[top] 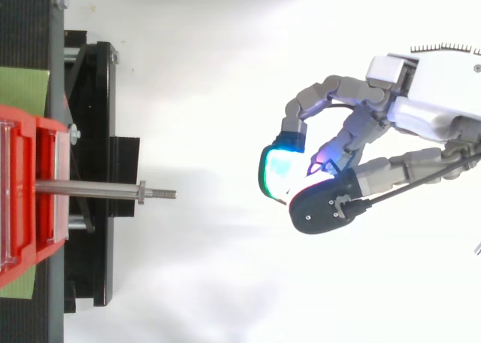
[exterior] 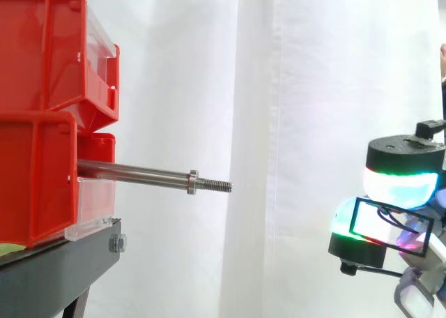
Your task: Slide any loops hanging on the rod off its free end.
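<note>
The hand [top: 409,113] sits at the right of the scene with its fingers curled inward and its glowing fingertips [top: 279,170] drawn together. In the side view they are closed in a pinch on a thin black rectangular loop [exterior: 355,218], which stands tilted between the pads. The loop hangs clear of everything else and touches only the hand. To the left of the fingertips is an open gap backed by the white curtain [exterior: 293,88], and the hand is well apart from the rod [exterior: 139,171]. In the side view the hand is lower than the rod's tip; from above, the pads lie roughly in line with the rod's axis. The rod runs left to right, nearly level and dipping slightly toward the right, and its long axis points at the hand's side of the scene. Its free end is a short threaded tip [exterior: 216,186] just past a small collar [exterior: 193,182], and the shaft is bare along its visible length. The fixed end goes in at the lower red bin [exterior: 35,178], beside that bin's clear front panel [exterior: 94,213]. An upper red bin [exterior: 42,46] is stacked on top, leaning out over the rod's root. Both bins rest on the black stand [top: 98,132], and a green strip [top: 22,91] shows beneath them at the far left of the top view.
</note>
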Motion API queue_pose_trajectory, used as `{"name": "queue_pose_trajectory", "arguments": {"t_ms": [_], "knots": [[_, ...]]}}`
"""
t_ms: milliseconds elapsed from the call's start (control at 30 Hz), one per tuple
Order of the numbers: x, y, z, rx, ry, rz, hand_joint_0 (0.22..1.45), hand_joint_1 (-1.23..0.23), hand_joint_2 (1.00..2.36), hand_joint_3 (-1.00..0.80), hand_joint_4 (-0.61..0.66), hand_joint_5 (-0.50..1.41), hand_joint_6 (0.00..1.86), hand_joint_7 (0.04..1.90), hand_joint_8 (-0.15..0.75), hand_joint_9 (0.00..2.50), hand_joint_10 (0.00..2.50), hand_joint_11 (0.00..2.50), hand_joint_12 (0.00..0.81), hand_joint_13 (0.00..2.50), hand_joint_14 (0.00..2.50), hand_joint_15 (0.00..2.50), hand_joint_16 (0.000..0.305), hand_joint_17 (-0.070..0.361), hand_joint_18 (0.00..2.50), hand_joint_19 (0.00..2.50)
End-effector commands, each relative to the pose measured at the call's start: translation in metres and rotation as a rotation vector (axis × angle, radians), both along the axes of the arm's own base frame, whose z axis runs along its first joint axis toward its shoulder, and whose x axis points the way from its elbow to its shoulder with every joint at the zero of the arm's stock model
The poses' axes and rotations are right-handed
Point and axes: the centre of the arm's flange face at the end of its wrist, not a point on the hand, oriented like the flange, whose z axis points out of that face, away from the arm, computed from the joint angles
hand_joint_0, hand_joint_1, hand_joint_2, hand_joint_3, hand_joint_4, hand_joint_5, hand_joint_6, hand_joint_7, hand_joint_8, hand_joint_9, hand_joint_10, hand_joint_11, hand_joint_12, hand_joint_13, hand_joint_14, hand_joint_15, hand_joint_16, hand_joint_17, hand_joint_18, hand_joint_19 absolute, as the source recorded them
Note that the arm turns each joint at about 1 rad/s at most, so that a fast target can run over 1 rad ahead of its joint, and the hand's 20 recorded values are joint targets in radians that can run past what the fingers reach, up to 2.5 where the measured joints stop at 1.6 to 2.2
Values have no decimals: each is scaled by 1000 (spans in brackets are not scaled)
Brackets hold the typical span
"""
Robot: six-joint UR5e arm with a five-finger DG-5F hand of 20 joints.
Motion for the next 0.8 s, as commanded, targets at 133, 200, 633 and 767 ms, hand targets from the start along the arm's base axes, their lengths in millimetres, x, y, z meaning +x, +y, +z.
{"name": "queue_pose_trajectory", "arguments": {"t_ms": [133, 200, 633, 767], "knots": [[2, 1, 8, -1, 4, -7, 658, -764, 1001, -483, -4, -151, 919, 985, 262, 1299, 25, 740, 329, 981, 14, 377, 44, 100, 953, 593], [2, 0, 8, 0, 3, -8, 641, -730, 1002, -470, 25, -144, 915, 995, 267, 1321, 22, 732, 332, 990, 16, 379, 45, 100, 958, 610], [2, 16, 10, -15, 2, -21, 600, -591, 1013, -319, 14, -105, 863, 1018, 285, 1340, 23, 626, 337, 1023, 15, 385, 47, 105, 981, 645], [3, 23, 10, -20, -5, -28, 601, -683, 1016, -215, 39, -124, 877, 1004, 301, 1284, 23, 640, 357, 1021, 14, 380, 50, 112, 1017, 597]]}}
